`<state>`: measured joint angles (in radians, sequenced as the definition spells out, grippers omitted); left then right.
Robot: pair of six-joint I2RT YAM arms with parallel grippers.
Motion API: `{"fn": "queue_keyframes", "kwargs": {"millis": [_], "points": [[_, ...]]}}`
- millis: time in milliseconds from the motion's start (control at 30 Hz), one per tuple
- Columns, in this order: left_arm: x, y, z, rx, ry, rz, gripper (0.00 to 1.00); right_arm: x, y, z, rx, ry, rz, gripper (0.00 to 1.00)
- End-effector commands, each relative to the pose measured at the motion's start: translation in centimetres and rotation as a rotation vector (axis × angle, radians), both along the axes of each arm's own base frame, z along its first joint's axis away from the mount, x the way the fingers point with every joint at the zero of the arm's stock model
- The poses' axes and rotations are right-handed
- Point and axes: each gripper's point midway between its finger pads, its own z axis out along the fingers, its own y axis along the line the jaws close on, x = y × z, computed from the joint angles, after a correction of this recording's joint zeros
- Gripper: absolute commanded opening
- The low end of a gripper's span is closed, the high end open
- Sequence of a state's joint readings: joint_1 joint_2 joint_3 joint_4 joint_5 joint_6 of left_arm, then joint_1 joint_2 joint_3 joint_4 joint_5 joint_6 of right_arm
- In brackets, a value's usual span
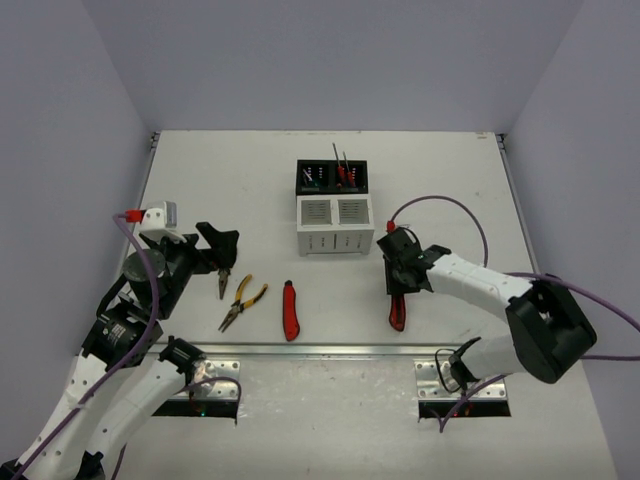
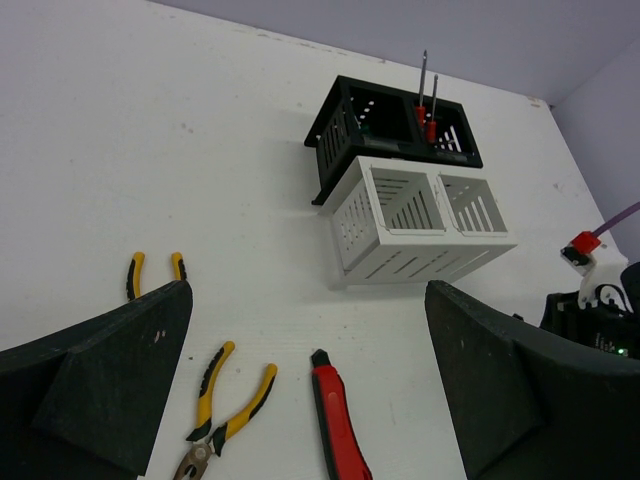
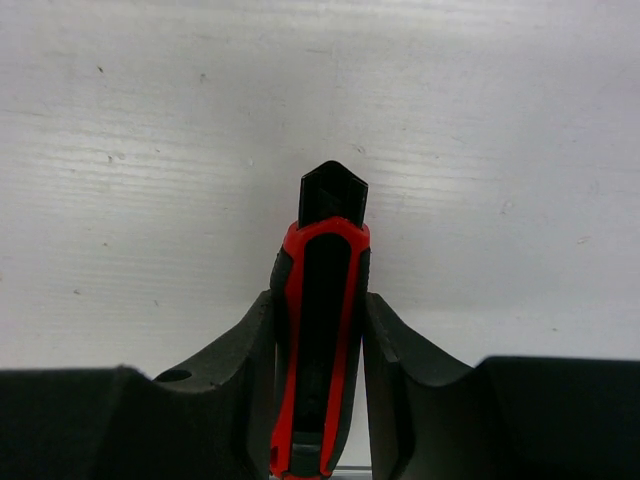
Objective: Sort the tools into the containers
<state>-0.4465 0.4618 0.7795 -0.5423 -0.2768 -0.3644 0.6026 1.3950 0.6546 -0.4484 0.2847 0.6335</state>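
Note:
My right gripper (image 1: 396,283) is shut on a red-and-black utility knife (image 1: 398,308) right of the boxes, at or just above the table. The right wrist view shows both fingers pressed on the knife (image 3: 322,270). My left gripper (image 1: 222,246) is open and empty above the left pliers (image 1: 223,284). A second yellow-and-black pliers (image 1: 242,303) and another red knife (image 1: 290,310) lie beside it. These also show in the left wrist view: the pliers (image 2: 222,410) and the knife (image 2: 338,425). The black box (image 1: 333,178) holds red-handled screwdrivers (image 1: 343,172). The white slotted box (image 1: 335,224) stands in front of it.
The boxes stand mid-table, touching each other. The white box (image 2: 420,220) looks empty in the left wrist view. A metal rail (image 1: 330,350) marks the table's near edge. Purple cables (image 1: 450,203) loop over the right arm.

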Motion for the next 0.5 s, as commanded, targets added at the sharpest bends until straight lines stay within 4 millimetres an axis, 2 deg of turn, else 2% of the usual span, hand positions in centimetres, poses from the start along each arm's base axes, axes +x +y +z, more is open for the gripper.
{"fn": "queue_keyframes", "kwargs": {"millis": [0, 33, 167, 233, 467], "points": [[0.1, -0.3, 1.4, -0.018, -0.051, -0.010, 1.00, 2.8, -0.5, 4.3, 0.065, -0.173, -0.084, 0.03], [0.1, -0.3, 1.4, -0.019, -0.052, -0.008, 1.00, 3.0, -0.5, 5.0, 0.078, -0.197, -0.087, 0.01], [0.2, -0.3, 1.3, -0.018, -0.048, -0.008, 1.00, 6.1, 1.7, 11.6, 0.184, -0.375, -0.025, 0.00], [0.2, -0.3, 1.3, -0.016, -0.046, -0.006, 1.00, 8.1, 3.5, 16.5, 0.263, -0.499, 0.033, 0.00], [0.5, -0.4, 0.9, -0.009, -0.031, -0.008, 1.00, 13.7, 7.8, 28.3, 0.407, -0.904, 0.197, 0.00]]}}
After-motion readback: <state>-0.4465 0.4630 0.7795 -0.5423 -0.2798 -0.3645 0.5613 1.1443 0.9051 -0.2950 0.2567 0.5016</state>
